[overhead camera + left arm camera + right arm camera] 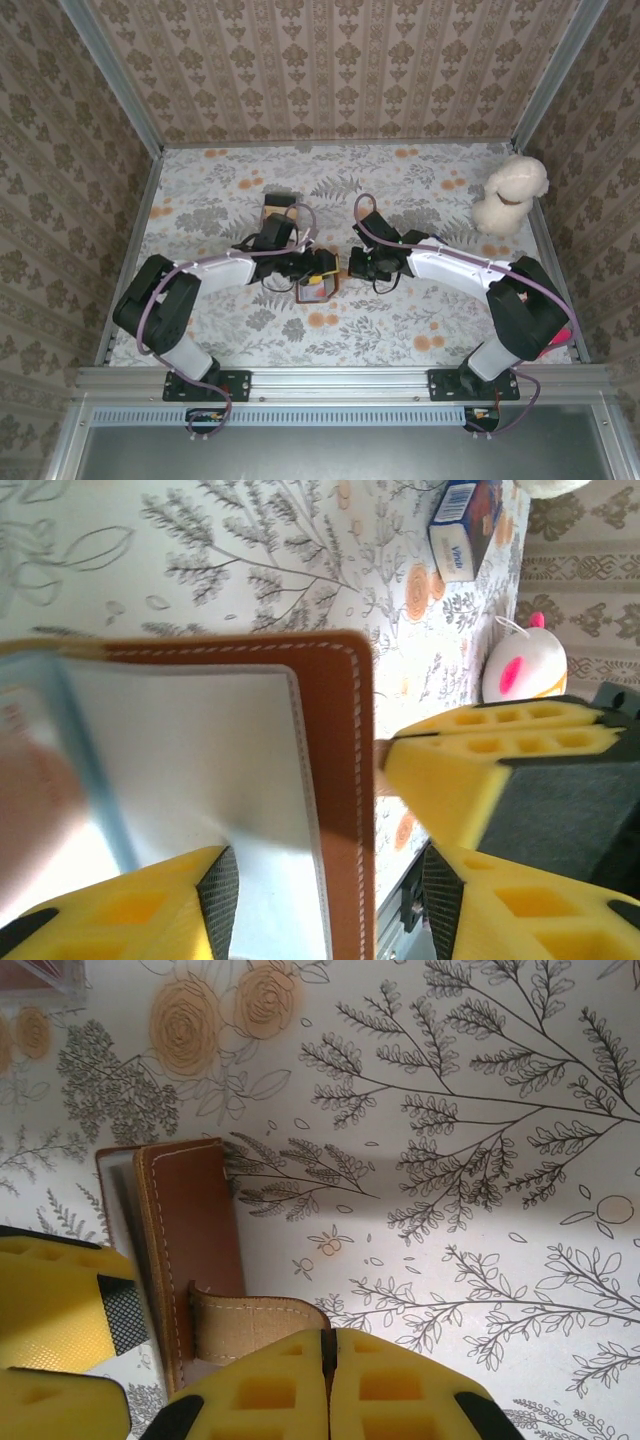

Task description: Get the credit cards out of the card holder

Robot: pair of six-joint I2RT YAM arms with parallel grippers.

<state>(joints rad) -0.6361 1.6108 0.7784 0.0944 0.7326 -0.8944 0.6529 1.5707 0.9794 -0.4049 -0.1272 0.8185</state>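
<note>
Between the arms at mid-table, the holder (315, 288) should be held taut by its tab (245, 1322), on which the right gripper (330, 1360) is clamped, while the left gripper (330, 892), half open astride the cover and gripping nothing, should be closed squarely on a card alone.

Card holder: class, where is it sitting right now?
Top view: the card holder sits mid-table, at the left pincer, with the right pincer at its right edge.
</note>
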